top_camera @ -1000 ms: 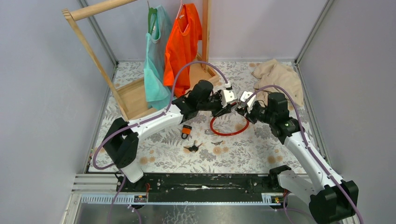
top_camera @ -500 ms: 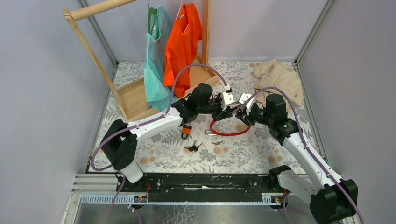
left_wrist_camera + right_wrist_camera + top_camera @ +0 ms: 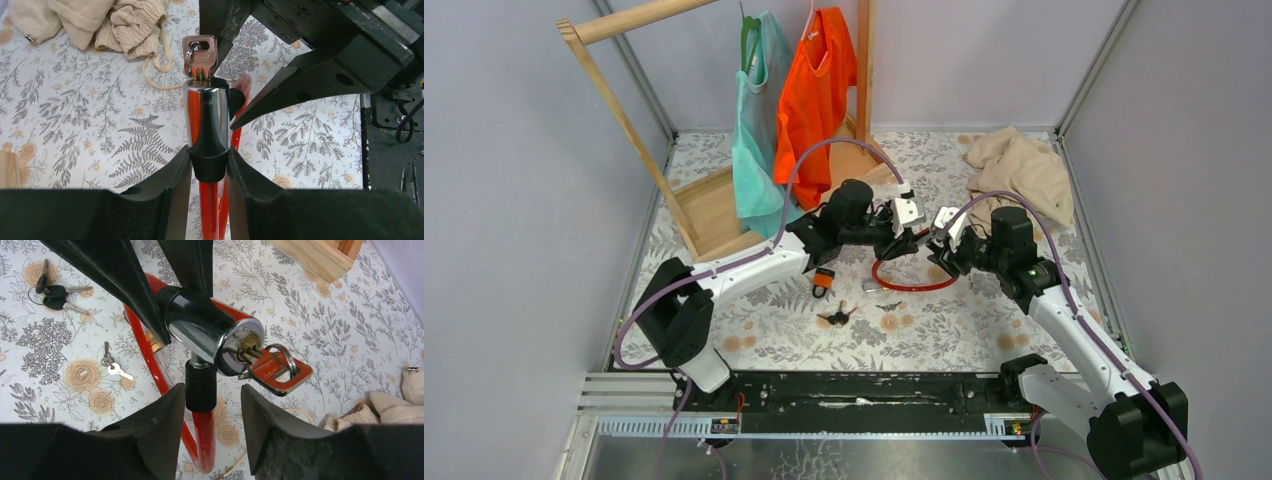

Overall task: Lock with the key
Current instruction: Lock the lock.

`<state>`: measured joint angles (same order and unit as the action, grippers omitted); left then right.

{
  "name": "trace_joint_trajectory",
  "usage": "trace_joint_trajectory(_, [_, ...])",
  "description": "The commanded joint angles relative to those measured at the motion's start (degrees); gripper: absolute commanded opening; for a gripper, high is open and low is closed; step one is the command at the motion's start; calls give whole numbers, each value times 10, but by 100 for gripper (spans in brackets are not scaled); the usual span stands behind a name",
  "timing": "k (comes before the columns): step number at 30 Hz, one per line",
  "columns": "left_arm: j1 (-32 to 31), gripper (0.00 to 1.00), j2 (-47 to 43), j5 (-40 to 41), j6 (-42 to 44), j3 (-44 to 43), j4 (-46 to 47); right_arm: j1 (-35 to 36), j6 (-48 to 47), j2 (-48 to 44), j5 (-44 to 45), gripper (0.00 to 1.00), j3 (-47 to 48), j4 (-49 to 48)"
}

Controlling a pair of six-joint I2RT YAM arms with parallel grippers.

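Right claw (image 3: pixel 212 392) now off the key (image 3: pixel 278 371)

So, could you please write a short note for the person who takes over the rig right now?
Left claw: shut on the chrome lock barrel of the red cable lock.
Right claw: open, close to the barrel, holding nothing.
Silver key: inserted in the barrel's keyhole.
Done: the key is in.
Left: grasp the key with the right claw and turn it. Whether it has already been turned cannot be seen.
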<state>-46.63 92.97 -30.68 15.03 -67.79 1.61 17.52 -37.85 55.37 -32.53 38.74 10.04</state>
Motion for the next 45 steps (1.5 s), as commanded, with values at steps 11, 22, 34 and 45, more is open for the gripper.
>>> trace_joint_trajectory(11, [16,0,-19,-12,-24,37,28,-10,0,16,-43,20,7,-7])
trace_joint_trajectory(22, [17,0,3,-72,-40,49,60,-11,11,29,-97,0,18,-53])
trace_joint_trajectory(34, [16,0,20,-87,-61,61,95,-11,22,38,-104,1,41,-79])
trace_joint_trajectory(45, [16,0,18,-49,-67,70,101,-11,33,49,-25,27,37,-68])
